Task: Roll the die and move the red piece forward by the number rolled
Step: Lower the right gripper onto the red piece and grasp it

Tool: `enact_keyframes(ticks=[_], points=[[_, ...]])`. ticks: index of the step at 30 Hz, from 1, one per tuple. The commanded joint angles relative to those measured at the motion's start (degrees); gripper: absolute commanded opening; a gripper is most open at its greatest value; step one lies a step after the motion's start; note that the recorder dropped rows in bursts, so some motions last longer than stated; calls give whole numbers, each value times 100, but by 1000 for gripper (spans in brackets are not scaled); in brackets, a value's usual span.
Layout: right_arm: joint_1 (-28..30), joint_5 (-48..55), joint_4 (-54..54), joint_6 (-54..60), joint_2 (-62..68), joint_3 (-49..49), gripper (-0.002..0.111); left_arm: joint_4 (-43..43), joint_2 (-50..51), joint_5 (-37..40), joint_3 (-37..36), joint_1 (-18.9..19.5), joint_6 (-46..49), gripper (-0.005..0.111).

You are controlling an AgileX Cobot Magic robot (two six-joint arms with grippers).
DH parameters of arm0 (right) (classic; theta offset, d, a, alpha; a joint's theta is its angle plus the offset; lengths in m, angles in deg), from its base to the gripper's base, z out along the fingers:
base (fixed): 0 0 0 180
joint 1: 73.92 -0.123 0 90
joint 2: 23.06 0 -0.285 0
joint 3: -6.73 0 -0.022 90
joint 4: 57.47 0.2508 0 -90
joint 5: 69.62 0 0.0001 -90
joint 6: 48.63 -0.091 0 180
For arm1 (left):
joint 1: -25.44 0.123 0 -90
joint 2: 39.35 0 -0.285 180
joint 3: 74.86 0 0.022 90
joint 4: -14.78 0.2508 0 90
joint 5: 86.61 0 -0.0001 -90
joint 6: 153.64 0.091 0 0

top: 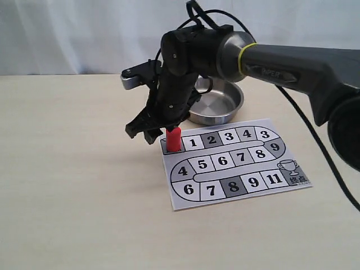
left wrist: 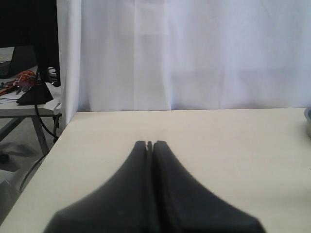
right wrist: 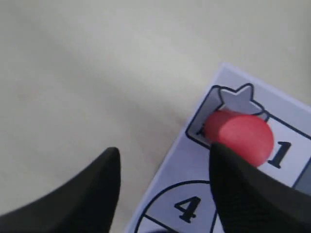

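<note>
Right wrist view: the right gripper (right wrist: 165,150), jaws spread and empty, hangs with one finger just beside the red piece (right wrist: 238,136), which stands on the board's (right wrist: 194,187) star square, next to square 1. Centring the jaws round the piece before closing looks wise. The exterior view shows a steel bowl (top: 225,117) at the board's twelve o'clock; only the left wrist view shows the left gripper (left wrist: 149,144), closed on nothing. The die appears in no view.

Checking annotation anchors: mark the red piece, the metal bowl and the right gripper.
red piece (top: 174,139), exterior view, middle of its side.
metal bowl (top: 219,118), exterior view, outer wall.
right gripper (right wrist: 165,155), right wrist view, midway between fingertips.
</note>
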Motion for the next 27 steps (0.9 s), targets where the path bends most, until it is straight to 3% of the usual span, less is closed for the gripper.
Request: enact_keyframes(ticks=[1,11,27], points=[[239,-87,61,-10,-64,-25,58,-10,-6,-63,30,-1,-12,0],[495,-642,-151,-49,10,-157,59,-10,-6,-63,30,-1,-12,0],[481,-700,-283,-85,445,-118,58,1,-6,-63,30,-1,-12,0]])
